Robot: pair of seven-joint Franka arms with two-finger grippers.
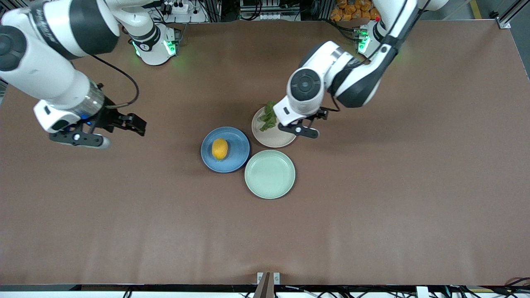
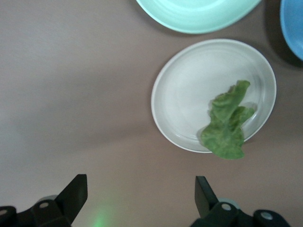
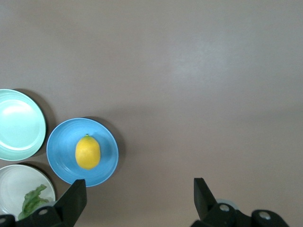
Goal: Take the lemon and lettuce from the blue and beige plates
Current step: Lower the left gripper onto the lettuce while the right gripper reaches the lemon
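The yellow lemon (image 1: 220,149) (image 3: 88,152) lies in the middle of the blue plate (image 1: 236,159) (image 3: 59,151). Dark green lettuce (image 1: 268,117) (image 2: 227,125) rests on the beige plate (image 1: 275,140) (image 2: 184,94), at the rim farthest from the front camera. My left gripper (image 1: 299,130) (image 2: 139,185) hangs open over the table just off that plate's rim, with nothing between its fingers. My right gripper (image 1: 80,140) (image 3: 138,187) is open and empty over bare table toward the right arm's end, well apart from the blue plate.
An empty mint-green plate (image 1: 270,174) (image 2: 199,14) (image 3: 19,124) sits nearer to the front camera, touching close to both other plates. The three plates cluster mid-table on the brown mat (image 1: 372,207).
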